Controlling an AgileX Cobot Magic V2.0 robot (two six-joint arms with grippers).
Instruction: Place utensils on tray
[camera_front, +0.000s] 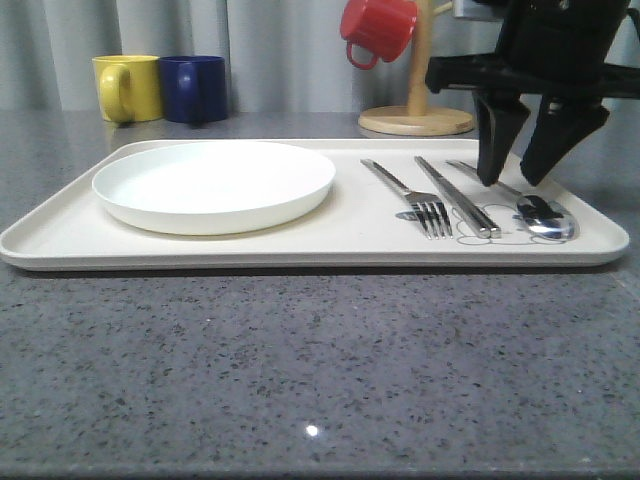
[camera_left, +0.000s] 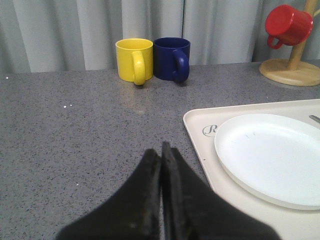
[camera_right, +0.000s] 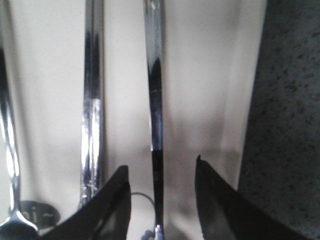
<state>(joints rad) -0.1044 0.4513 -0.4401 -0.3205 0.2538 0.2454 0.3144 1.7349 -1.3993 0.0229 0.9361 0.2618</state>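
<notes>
The cream tray (camera_front: 60, 235) lies across the grey table. On it are the white plate (camera_front: 215, 180) at the left and the fork (camera_front: 405, 190), knife (camera_front: 455, 195) and spoon (camera_front: 545, 215) side by side at the right. My right gripper (camera_front: 512, 180) hangs open just above the spoon's handle. In the right wrist view the spoon handle (camera_right: 156, 125) runs between the spread fingers of the gripper (camera_right: 161, 167), untouched, with the knife (camera_right: 92, 100) beside it. My left gripper (camera_left: 161, 150) is shut and empty over bare table, beside the tray's left end (camera_left: 200, 125) and the plate (camera_left: 270, 155).
A yellow mug (camera_front: 128, 87) and a blue mug (camera_front: 193, 88) stand behind the tray at the back left. A red mug (camera_front: 378, 28) hangs on a wooden stand (camera_front: 417, 120) at the back right. Bare grey table spreads in front of the tray.
</notes>
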